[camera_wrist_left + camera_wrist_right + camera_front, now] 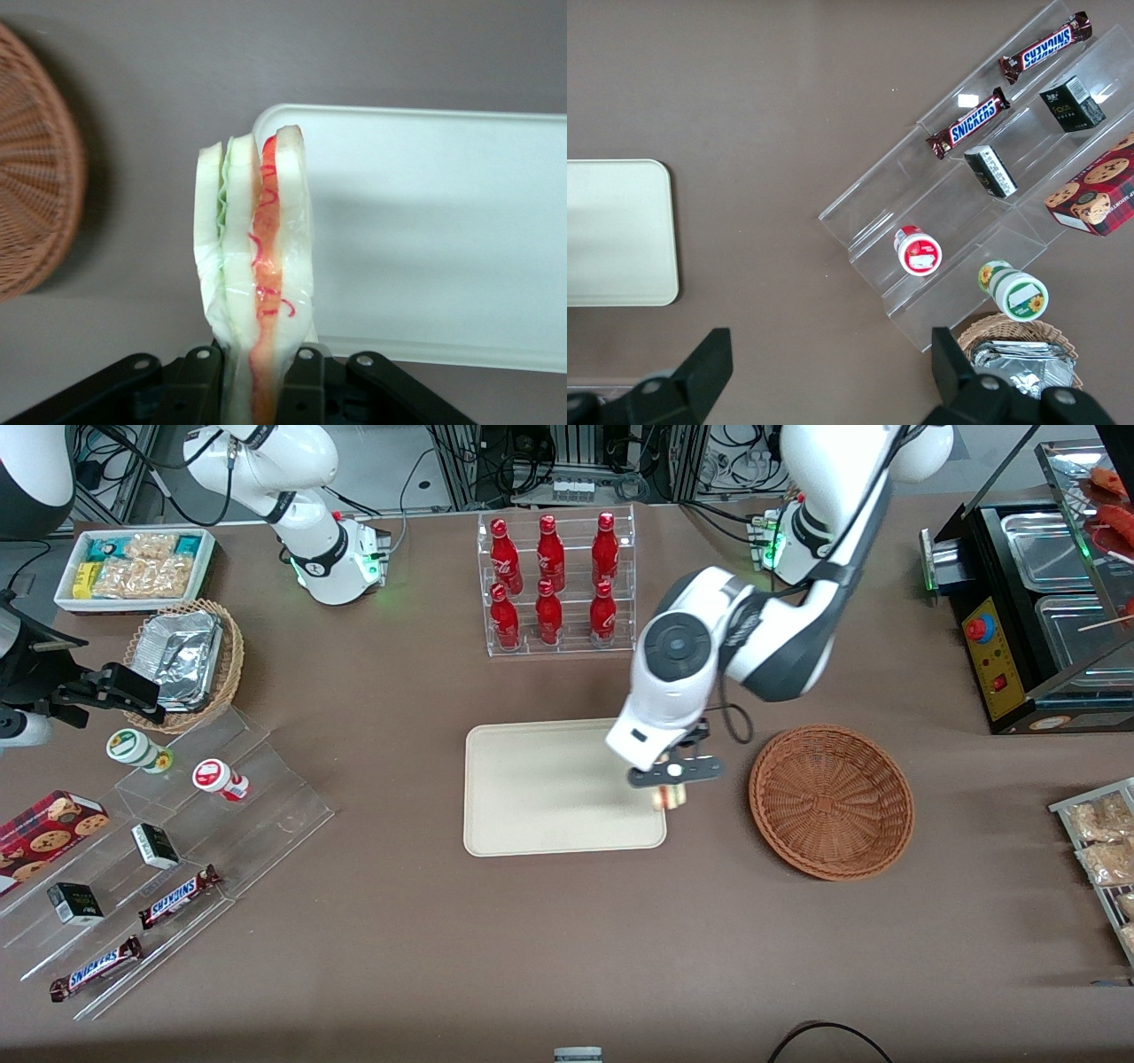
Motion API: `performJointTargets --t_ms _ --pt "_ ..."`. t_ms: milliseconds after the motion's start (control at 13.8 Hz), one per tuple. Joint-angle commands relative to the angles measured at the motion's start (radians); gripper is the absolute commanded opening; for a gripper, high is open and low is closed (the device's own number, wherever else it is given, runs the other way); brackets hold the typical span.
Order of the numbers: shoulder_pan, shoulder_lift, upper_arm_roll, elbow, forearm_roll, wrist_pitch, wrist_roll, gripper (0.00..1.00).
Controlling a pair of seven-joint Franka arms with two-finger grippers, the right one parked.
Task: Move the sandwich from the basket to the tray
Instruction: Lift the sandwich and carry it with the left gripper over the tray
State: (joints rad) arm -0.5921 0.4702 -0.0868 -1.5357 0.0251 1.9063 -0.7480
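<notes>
Fingers (303,382) clamped on sandwich (257,292), wedge upright with filling edge showing, gripper (671,786) holding it over tray (549,797) edge nearest basket (831,802), above the tray surface, basket just beside tray, toward working arm's end
</notes>
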Motion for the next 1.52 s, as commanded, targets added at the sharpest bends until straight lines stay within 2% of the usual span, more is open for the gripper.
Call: performJointTargets --t_ms 0,145,363,1234,1306,1452 --pt "-0.040 0.123 -0.022 0.143 -0.020 -0.012 -0.008 0.00" --pt "-0.078 0.192 -0.025 0.187 -0.021 -0.007 -0.007 0.00" --pt "-0.113 0.249 -0.025 0.184 -0.022 0.113 -0.010 0.00" --pt "-0.158 0.367 -0.021 0.217 -0.007 0.208 0.003 0.00" --pt "-0.164 0.373 -0.021 0.217 -0.007 0.208 -0.002 0.08" --pt "-0.167 0.380 -0.019 0.215 -0.005 0.226 -0.005 0.77"
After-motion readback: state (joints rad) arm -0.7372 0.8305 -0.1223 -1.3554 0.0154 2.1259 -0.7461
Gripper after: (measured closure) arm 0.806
